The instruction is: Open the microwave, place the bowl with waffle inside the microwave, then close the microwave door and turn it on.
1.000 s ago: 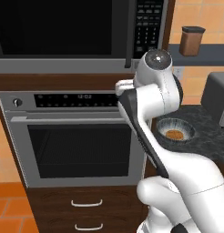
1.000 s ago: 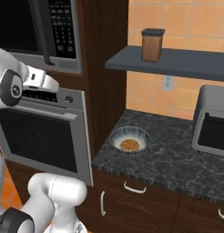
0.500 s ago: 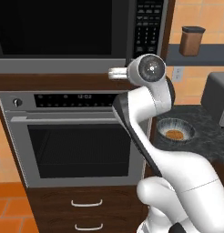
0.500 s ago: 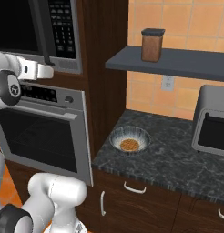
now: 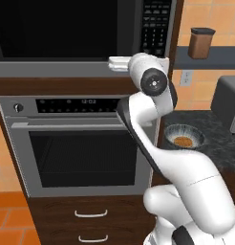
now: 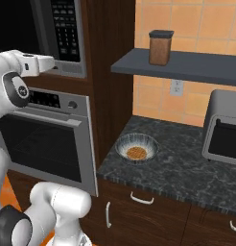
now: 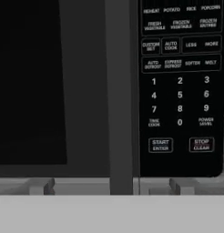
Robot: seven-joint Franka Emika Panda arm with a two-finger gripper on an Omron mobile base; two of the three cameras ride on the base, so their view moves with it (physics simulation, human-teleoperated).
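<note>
1. Since the earlier frames the arm (image 5: 153, 119) has swung its hand up and leftward: a second ago the hand sat low by the oven's top edge, and now it is raised to the lower edge of the microwave (image 5: 86, 36), pointing at it.
2. The gripper (image 7: 111, 186) has its fingers (image 7: 41, 185) spread wide, with nothing between them.
3. In the hand view the door handle (image 7: 119, 91), a dark vertical bar, stands straight ahead, between the two fingertips and beyond them; whether the tips touch the microwave cannot be told.
4. The door (image 7: 50, 86) is shut; its black glass lies ahead of the one fingertip, the keypad (image 7: 180, 86) ahead of the other.
5. The start button (image 7: 160, 144) sits just above that fingertip, with the stop button (image 7: 201, 144) beside it, further out.
6. The bowl (image 6: 136, 146) rests on the dark counter (image 6: 187, 163), well below and to the right of the fingers, far apart from them.
7. The waffle (image 6: 136, 153) lies flat inside the bowl.
8. The oven (image 5: 86, 139) sits directly under the gripper, door closed.
9. A brown canister (image 6: 159, 47) stands on the shelf (image 6: 187, 67) above the bowl; a grey countertop appliance (image 6: 224, 129) is at the counter's far right.
</note>
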